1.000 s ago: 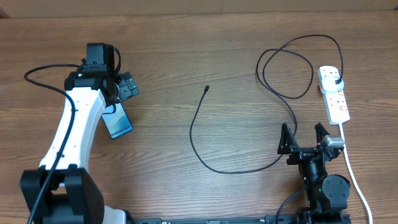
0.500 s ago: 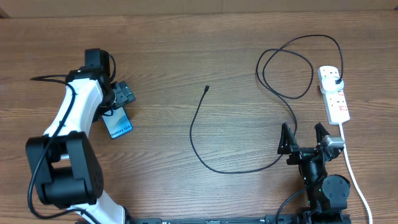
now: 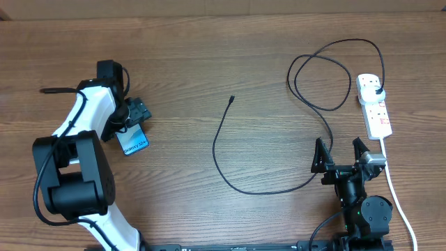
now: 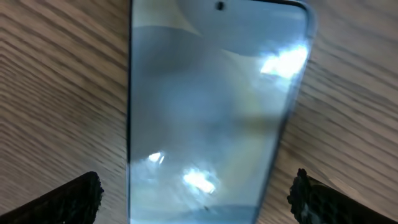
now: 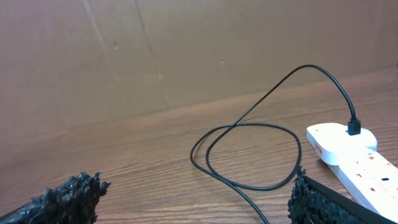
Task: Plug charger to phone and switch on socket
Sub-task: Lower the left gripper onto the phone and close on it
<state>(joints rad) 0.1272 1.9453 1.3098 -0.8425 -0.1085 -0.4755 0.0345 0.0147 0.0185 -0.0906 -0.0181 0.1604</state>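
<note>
You see the phone [image 3: 132,139] lying flat on the worktop [image 3: 209,49], far left, w/ a white band of text at its near end; the letters are too small to read for sure. Left wrist cam shows the phone [image 4: 211,112] only as grey glare, no text. There the left tool [image 4: 202,208] is released, one finger each side, not touching. Overhead does not show that gap clearly. The right tool [image 3: 341,156] is spread too, holding nothing, near the socket [image 3: 374,106]. The charger [image 3: 214,148] has its plug in the socket's far end. Its tip lies free mid-worktop, well apart from the phone. Right wrist cam shows plug & loops, not the tip.
</note>
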